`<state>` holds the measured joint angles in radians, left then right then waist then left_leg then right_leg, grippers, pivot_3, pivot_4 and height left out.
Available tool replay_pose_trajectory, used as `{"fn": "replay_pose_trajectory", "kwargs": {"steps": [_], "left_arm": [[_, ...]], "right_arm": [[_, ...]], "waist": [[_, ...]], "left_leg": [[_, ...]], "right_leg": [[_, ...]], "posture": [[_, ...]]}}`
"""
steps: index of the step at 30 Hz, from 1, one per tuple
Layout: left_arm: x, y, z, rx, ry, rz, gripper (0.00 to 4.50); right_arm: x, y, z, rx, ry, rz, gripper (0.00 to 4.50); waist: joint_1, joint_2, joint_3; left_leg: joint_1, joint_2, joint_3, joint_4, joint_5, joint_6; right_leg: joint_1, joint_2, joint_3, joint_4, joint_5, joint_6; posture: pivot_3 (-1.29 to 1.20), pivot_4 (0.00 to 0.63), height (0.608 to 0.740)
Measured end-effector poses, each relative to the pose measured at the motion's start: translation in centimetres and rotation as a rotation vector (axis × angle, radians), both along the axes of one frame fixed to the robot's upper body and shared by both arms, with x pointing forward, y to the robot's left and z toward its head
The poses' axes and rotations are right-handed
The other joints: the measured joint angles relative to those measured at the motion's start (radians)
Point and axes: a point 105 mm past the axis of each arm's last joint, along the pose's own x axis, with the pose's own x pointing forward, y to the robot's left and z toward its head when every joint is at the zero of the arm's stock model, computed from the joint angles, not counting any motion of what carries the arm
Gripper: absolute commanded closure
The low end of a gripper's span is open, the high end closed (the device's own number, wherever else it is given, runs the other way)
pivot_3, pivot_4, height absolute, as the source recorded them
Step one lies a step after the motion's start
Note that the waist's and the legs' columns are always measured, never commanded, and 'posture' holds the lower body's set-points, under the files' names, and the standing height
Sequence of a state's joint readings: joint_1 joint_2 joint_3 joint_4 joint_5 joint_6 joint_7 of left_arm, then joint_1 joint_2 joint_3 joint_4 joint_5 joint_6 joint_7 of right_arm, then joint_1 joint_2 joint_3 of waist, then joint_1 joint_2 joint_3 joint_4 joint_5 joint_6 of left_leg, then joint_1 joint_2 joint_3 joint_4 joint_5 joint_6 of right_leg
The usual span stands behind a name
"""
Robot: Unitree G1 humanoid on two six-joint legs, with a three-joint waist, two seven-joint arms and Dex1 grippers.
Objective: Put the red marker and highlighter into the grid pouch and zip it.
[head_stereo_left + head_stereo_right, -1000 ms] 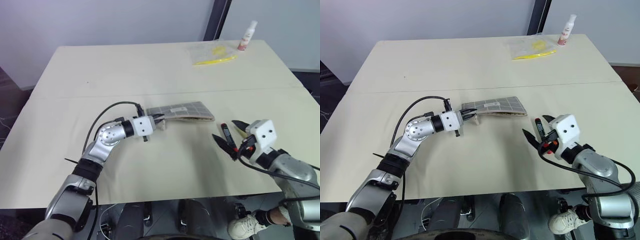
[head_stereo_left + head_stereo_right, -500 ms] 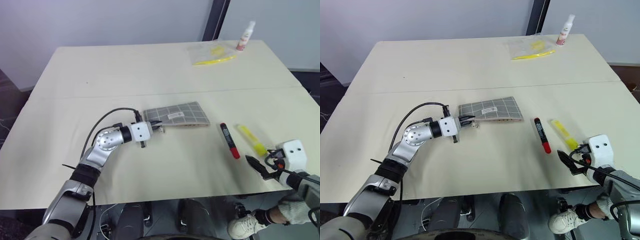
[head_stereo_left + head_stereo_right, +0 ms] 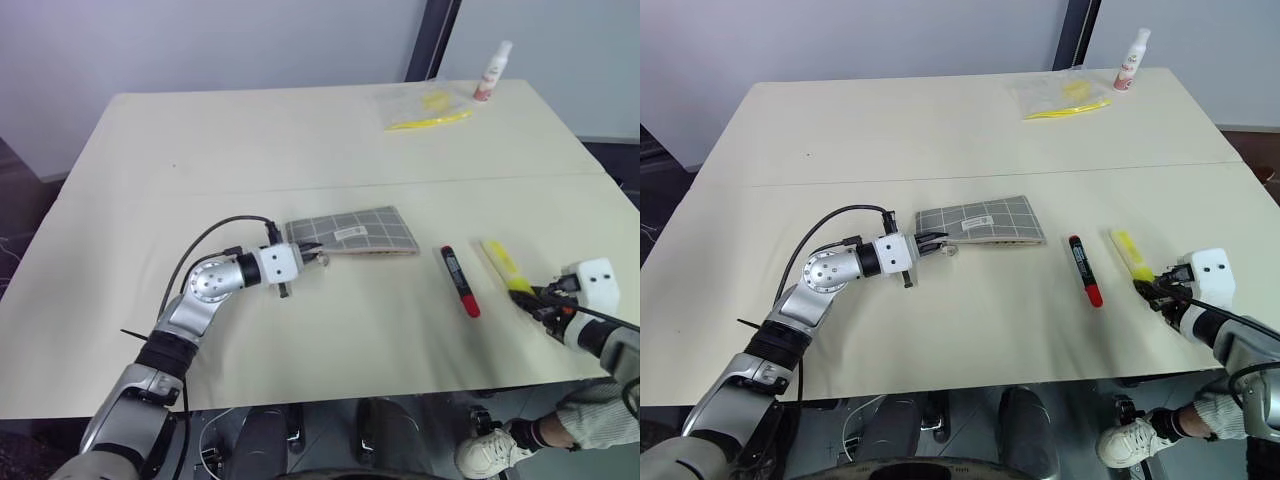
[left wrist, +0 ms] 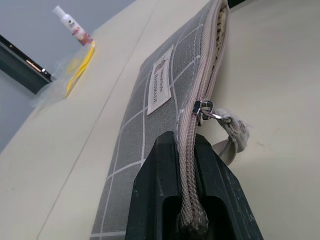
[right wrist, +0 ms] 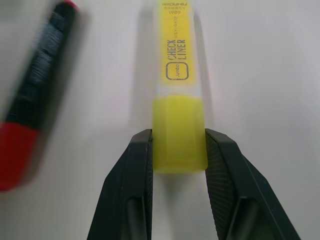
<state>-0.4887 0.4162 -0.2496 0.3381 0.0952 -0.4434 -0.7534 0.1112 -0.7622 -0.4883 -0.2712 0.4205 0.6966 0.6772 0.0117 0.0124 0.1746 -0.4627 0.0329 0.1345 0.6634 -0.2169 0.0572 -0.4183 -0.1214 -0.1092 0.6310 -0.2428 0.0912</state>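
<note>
The grid pouch (image 3: 360, 228) lies flat mid-table, grey with white lines and a white label (image 4: 159, 86). My left gripper (image 3: 305, 250) is shut on the pouch's left end, pinching the zipper seam (image 4: 186, 140); the zip pull (image 4: 205, 109) sits just past the fingers. The red marker (image 3: 458, 280) lies on the table right of the pouch. Further right lies the yellow highlighter (image 3: 500, 262). My right gripper (image 3: 528, 295) is at its near end, and the fingers (image 5: 142, 155) press both sides of the highlighter (image 5: 179, 90).
A clear plastic bag (image 3: 425, 105) with yellow contents and a small white bottle (image 3: 492, 72) stand at the far right of the cream table (image 3: 250, 140). The right gripper is close to the table's front right edge.
My right gripper moved right, away from the red marker, to the highlighter's near end and closed from wide open onto it. The left gripper kept its grip on the pouch.
</note>
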Motion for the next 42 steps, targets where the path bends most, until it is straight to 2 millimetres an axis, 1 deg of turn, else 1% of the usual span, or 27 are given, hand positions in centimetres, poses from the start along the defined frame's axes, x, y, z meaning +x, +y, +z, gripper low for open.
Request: {"fn": "replay_pose_trajectory", "kwargs": {"steps": [1,3,4,5,6,9,11,17,21,25,27,30,34,37,39,41,42], "left_arm": [[0.1,0.0,0.1,0.002,-0.003,-0.001,4.50],[0.4,-0.2,0.6,-0.001,-0.015,-0.003,4.50],[0.5,-0.4,0.9,-0.005,-0.023,-0.007,4.50],[0.5,-0.6,1.2,-0.007,-0.032,-0.011,4.50],[0.6,-0.5,1.2,-0.007,-0.035,-0.011,4.50],[0.6,-0.4,1.1,-0.003,-0.030,-0.004,4.50],[0.6,-0.4,1.1,-0.004,-0.031,-0.004,4.50],[0.5,-0.4,1.0,-0.004,-0.029,-0.006,4.50],[0.2,-0.5,0.9,0.002,-0.028,-0.019,4.50],[-0.4,-0.9,0.7,0.021,-0.034,-0.063,4.50],[-0.7,-1.2,0.6,0.041,-0.034,-0.088,4.50],[-1.0,-1.6,0.6,0.052,-0.035,-0.112,4.50],[-1.2,-2.4,0.7,0.048,-0.029,-0.138,4.50],[-1.4,-2.8,1.2,0.042,-0.046,-0.155,4.50],[-1.3,-2.7,1.3,0.040,-0.046,-0.150,4.50],[-1.2,-2.5,1.5,0.024,-0.038,-0.139,4.50],[-1.1,-2.3,1.6,0.011,-0.037,-0.132,4.50]], "right_arm": [[0.2,1.6,1.3,-0.019,-0.036,0.101,3.63],[-0.2,7.0,4.2,-0.063,-0.121,0.392,3.63],[-0.6,8.8,4.9,-0.076,-0.148,0.477,3.63],[-1.2,10.6,5.1,-0.099,-0.155,0.567,3.63],[-1.6,11.7,4.7,-0.111,-0.139,0.618,3.63],[-1.8,12.3,2.5,-0.118,-0.064,0.621,3.63],[-1.5,12.1,1.9,-0.135,-0.050,0.603,3.63],[0.0,10.3,1.2,-0.192,-0.044,0.512,3.63],[0.6,10.1,1.0,-0.182,-0.037,0.495,3.63],[1.6,11.5,1.0,-0.204,-0.038,0.517,3.63],[2.7,12.4,1.6,-0.215,-0.061,0.512,3.63],[3.7,13.2,2.2,-0.237,-0.082,0.502,3.63],[4.3,14.6,1.3,-0.362,-0.086,0.579,3.63],[4.7,16.2,1.5,-0.426,-0.144,0.644,3.63],[5.0,16.5,1.6,-0.467,-0.178,0.656,3.63],[5.0,16.9,1.5,-0.495,-0.208,0.677,2.60],[4.9,17.2,1.5,-0.495,-0.224,0.696,2.32]], "waist": [[0.000,0.000,0.000],[-0.002,0.000,0.000],[-0.001,-0.001,0.000],[0.002,-0.001,0.000],[0.006,-0.002,0.000],[0.008,-0.003,0.000],[0.004,-0.003,0.000],[0.002,-0.003,0.001],[0.001,-0.003,0.000],[0.000,-0.003,0.001],[0.000,-0.003,0.000],[0.003,-0.003,0.000],[0.000,-0.003,0.000],[-0.001,-0.003,0.000],[0.001,-0.003,0.000],[0.001,-0.003,0.000],[0.001,-0.003,0.000]], "left_leg": [[0.000,0.000,0.000,0.000,0.000,0.000],[0.000,0.001,0.000,0.000,0.000,0.000],[0.000,0.001,-0.001,0.000,0.000,0.000],[0.000,0.001,-0.001,0.000,0.000,0.000],[0.000,0.000,-0.002,0.000,-0.001,0.000],[-0.002,-0.002,0.000,0.001,-0.002,0.003],[-0.002,-0.004,0.000,0.002,-0.003,0.004],[-0.001,-0.003,0.001,0.002,-0.003,0.004],[-0.002,-0.003,0.001,0.002,-0.003,0.004],[-0.001,-0.002,0.001,0.002,-0.003,0.004],[-0.001,-0.002,0.001,0.002,-0.003,0.004],[-0.002,-0.002,0.001,0.002,-0.003,0.004],[-0.003,-0.003,0.003,0.002,-0.003,0.005],[-0.004,-0.002,0.003,0.002,-0.002,0.004],[-0.004,-0.002,0.003,0.002,-0.002,0.004],[-0.004,-0.002,0.003,0.002,-0.002,0.004],[-0.004,-0.002,0.003,0.002,-0.002,0.004]], "right_leg": [[0.000,0.000,0.000,0.000,0.000,0.000],[0.000,0.001,0.000,0.000,0.000,0.001],[0.000,0.001,0.000,0.000,0.000,0.001],[-0.001,0.001,-0.001,-0.001,0.000,0.000],[-0.002,0.000,-0.001,-0.002,0.000,0.000],[-0.003,-0.003,-0.001,-0.003,0.000,0.000],[-0.003,-0.005,-0.001,-0.002,0.000,0.000],[-0.002,-0.005,-0.001,-0.002,0.001,0.001],[0.000,-0.004,-0.001,-0.001,0.001,0.001],[-0.003,-0.004,-0.001,-0.001,0.001,0.001],[-0.004,-0.004,-0.001,-0.001,0.001,0.001],[-0.005,-0.005,-0.002,-0.001,0.001,0.001],[-0.004,-0.005,-0.002,-0.001,0.001,0.001],[-0.003,-0.004,-0.002,0.000,0.002,0.004],[-0.003,-0.004,-0.002,0.000,0.002,0.004],[-0.003,-0.004,-0.002,0.000,0.002,0.004],[-0.003,-0.004,-0.002,0.000,0.002,0.004]], "posture": [[0.00,0.150,0.740],[0.00,0.150,0.740],[0.00,0.150,0.740],[0.00,0.150,0.740],[0.00,0.150,0.740],[0.00,0.150,0.740],[0.00,0.150,0.740],[0.00,0.150,0.740],[0.00,0.150,0.740],[0.00,0.150,0.740],[0.00,0.150,0.740],[0.00,0.150,0.740],[0.00,0.150,0.740],[0.00,0.150,0.740],[0.00,0.150,0.740],[0.00,0.150,0.740],[0.00,0.150,0.740]]}}
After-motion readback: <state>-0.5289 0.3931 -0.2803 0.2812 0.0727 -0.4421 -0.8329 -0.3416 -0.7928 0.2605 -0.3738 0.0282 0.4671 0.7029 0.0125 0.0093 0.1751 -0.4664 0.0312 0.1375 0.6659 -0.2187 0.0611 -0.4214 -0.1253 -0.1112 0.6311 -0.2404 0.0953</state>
